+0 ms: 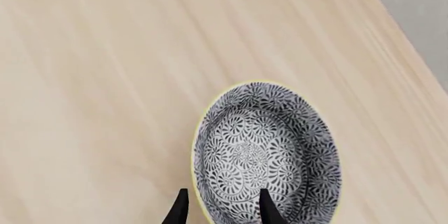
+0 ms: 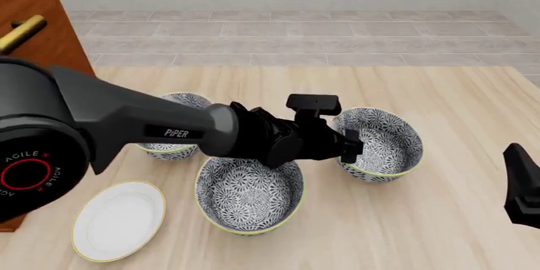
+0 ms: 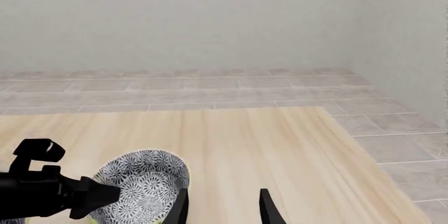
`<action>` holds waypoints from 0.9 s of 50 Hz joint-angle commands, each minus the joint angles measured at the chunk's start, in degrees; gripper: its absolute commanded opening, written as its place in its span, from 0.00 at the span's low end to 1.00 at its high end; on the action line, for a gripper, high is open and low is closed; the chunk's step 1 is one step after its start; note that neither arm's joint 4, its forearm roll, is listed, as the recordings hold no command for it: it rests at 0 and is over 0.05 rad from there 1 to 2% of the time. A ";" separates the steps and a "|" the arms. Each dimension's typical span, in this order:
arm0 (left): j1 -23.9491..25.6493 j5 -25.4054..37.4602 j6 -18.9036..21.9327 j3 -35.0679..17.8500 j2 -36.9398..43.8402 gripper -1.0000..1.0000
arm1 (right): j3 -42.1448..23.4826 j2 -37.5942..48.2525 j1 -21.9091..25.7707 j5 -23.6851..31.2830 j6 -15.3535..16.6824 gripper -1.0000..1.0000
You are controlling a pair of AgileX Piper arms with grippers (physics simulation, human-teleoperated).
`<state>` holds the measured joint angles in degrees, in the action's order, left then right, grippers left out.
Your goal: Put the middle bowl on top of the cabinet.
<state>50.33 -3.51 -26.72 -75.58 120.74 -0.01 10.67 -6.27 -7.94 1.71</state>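
My left gripper (image 2: 353, 146) at a bowl's (image 2: 381, 141) rim

Its jaws stand apart, one inside and one outside the rim; the bowl rests on the bench (image 2: 456, 93). My right gripper (image 3: 222, 208) is open.

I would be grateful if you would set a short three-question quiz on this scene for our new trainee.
1. How many patterned bowls stand on the table?
2. True or false: the left tool hangs clear of every bowl.
3. In the front view, where is the cabinet? A) far left B) far right C) centre, behind the bowls

Key:
1. Three.
2. False. The left tool is open, with one finger on each side of the rim of the right-hand bowl.
3. A.
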 commanded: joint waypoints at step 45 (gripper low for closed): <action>-0.05 -1.81 -1.51 0.50 0.46 0.00 | 0.00 3.45 -0.45 -3.24 -0.16 1.00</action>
<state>50.58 -5.34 -28.73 -75.56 121.93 -0.01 14.19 -6.72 -11.28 1.56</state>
